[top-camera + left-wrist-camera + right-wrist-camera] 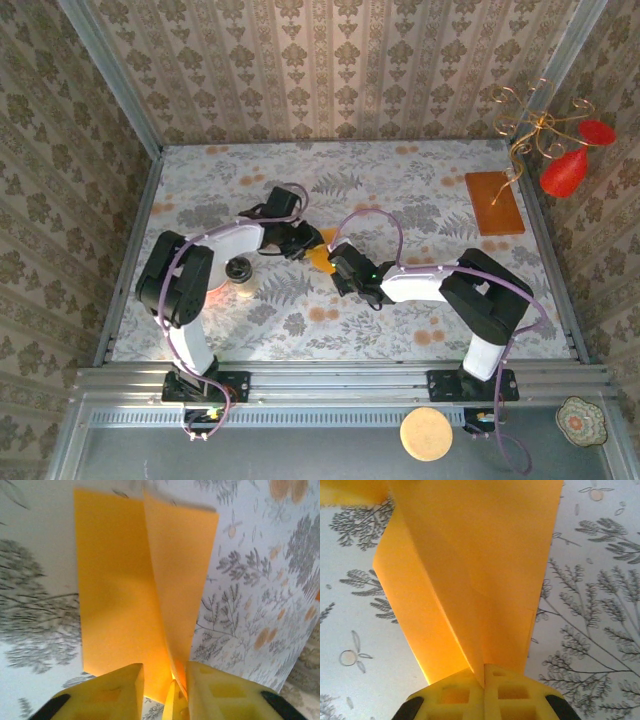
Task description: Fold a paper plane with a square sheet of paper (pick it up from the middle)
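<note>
The orange-yellow paper plane (322,252) lies mid-table, a long folded sheet with a raised centre crease. Both grippers meet at it. In the left wrist view one wing (120,595) lies flat and the other flap rises from the crease. My left gripper (303,243) (162,672) is open, its yellow fingers apart either side of the crease, which leans on the right-hand finger. My right gripper (338,262) (484,672) is shut on the paper's (485,570) centre fold, the wings spreading to each side above the jaws.
A brown-orange board (494,203) lies at the back right, near red ornaments on a wire stand (565,170). A small round dark object (238,270) sits by the left arm. A cork disc (426,433) and a small dish (581,418) lie beyond the front rail.
</note>
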`<state>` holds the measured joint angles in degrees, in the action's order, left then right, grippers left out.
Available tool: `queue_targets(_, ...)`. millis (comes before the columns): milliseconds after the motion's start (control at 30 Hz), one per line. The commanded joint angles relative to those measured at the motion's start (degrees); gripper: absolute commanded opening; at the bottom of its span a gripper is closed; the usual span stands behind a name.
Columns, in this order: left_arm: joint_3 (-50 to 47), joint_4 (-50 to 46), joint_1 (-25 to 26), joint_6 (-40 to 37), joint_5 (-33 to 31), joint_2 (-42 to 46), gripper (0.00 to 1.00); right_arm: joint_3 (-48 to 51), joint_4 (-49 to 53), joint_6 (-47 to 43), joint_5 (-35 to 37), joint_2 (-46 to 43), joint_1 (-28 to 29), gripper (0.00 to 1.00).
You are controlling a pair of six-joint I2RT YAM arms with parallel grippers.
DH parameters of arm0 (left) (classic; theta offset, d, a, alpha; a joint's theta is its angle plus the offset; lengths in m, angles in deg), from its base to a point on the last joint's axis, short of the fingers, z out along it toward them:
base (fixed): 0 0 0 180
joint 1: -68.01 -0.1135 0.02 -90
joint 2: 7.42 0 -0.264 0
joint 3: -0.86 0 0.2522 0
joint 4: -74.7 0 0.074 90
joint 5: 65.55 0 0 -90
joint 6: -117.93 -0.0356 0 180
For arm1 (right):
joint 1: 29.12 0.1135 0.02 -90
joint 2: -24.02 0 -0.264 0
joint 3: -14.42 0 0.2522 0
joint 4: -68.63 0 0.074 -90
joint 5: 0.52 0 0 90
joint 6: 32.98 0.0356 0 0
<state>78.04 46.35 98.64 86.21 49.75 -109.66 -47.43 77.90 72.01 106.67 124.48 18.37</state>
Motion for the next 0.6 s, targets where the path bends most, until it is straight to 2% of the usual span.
queue_targets(0, 1.1, -2.37, -2.18, -2.44, -1.45, 4.06, 0.34, 0.87, 0.7, 1.05, -4.69, 0.57, -0.84, 0.05)
queue_targets(167, -1.02, -0.78, -3.39, -3.0, -2.27, 6.87, 0.38, 1.91, -0.51, 3.45, -13.37, -0.48, -3.95, 0.03)
queue_targets(367, -5.35, 5.69, -3.04, -1.35, 0.12, 7.78, 0.39, 2.22, -1.66, 6.74, -24.21, -0.79, -8.37, 0.03)
queue_targets(567, -7.88, 8.57, -1.51, -1.15, 0.78, 7.92, 0.38, 2.04, -1.69, 8.58, -29.94, -0.62, -11.14, 0.04)
